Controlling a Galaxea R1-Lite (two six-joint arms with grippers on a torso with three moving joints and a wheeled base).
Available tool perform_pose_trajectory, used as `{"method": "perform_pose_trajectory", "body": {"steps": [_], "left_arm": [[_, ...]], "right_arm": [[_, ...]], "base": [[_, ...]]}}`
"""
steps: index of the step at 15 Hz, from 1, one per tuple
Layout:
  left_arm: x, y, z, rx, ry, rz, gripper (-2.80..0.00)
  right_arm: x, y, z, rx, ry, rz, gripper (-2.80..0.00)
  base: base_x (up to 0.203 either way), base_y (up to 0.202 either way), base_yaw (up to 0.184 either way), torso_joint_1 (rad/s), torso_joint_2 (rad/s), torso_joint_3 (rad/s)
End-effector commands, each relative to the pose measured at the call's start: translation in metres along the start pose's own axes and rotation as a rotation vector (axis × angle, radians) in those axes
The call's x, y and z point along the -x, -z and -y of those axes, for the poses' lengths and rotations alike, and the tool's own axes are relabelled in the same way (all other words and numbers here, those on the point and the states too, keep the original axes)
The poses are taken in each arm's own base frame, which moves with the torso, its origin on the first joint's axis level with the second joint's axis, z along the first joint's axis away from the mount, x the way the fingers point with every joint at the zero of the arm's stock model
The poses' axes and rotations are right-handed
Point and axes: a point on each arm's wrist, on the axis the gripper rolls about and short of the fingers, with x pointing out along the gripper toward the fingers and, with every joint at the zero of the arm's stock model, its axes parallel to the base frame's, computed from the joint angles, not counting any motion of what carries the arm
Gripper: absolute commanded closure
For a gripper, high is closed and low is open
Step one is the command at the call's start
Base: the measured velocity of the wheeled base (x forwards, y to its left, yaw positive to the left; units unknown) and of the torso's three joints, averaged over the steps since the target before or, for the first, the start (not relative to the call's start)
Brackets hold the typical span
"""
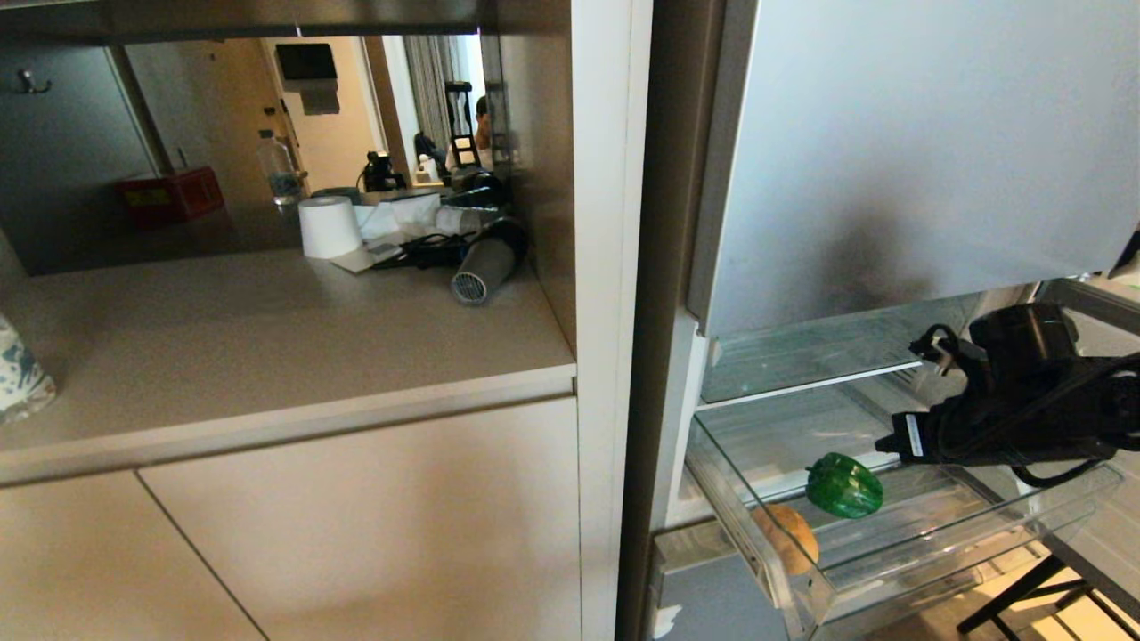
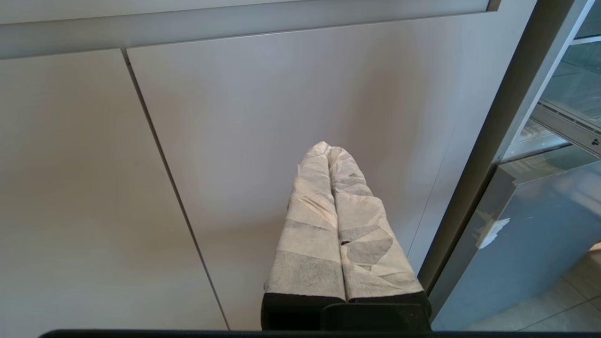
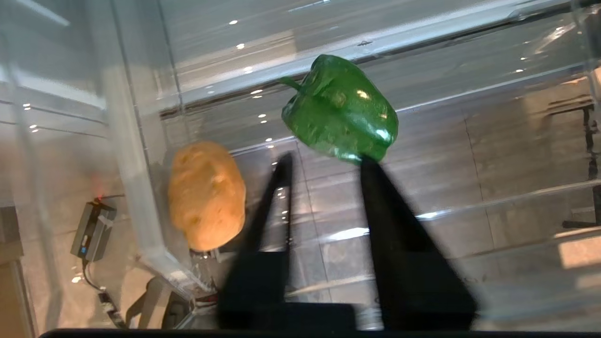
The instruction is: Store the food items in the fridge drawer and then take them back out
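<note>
The fridge drawer [image 1: 899, 552] stands pulled out at the lower right of the head view, and both food items lie in it. The green bell pepper [image 1: 844, 485] rests on the drawer floor near the middle, and the tan potato [image 1: 787, 537] lies lower and further left, close against the drawer's left wall. The two are near each other but apart.

The right gripper [image 3: 324, 162] hangs above the open drawer. In the head view its black wrist body shows at the right edge, with the jaw tips at its left end, above and to the right of the pepper. In the right wrist view its dark jaws stand apart, with a clear gap between them and nothing held. One jaw tip shows just at the lower edge of the pepper, the other points into the bare space between pepper and potato. Whether that tip touches the pepper cannot be told.

The left gripper [image 2: 328, 152] sits low before the beige cabinet door [image 2: 291, 103], at the centre of the left wrist view, its white-wrapped jaws pressed together and empty. It appears parked.

With both items already in the drawer, the storing part looks done, and the step in hand is likely the reach to take one back out, probably the pepper. The next move would call for wider jaws, since the present gap looks narrower than the pepper. The gripper would then need to centre over it and lower so the jaws come down on both sides without catching the clear drawer walls.
</note>
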Motion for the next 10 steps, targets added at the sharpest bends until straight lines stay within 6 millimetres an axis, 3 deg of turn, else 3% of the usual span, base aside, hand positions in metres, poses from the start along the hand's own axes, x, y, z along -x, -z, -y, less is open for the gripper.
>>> {"method": "perform_pose_trajectory", "body": {"steps": [1,10], "left_arm": [[-0.001,0.003,0.000,0.000,0.000,-0.008,0.00],[-0.001,0.003,0.000,0.000,0.000,-0.008,0.00]], "right_arm": [[-0.011,0.000,0.002,-0.004,0.000,-0.021,-2.80],[-0.064,-0.005,0.016,0.011,0.013,-0.079,-2.80]], "base": [[0.000,0.000,0.000,0.000,0.00,0.000],[0.000,0.000,0.000,0.000,0.00,0.000]]}}
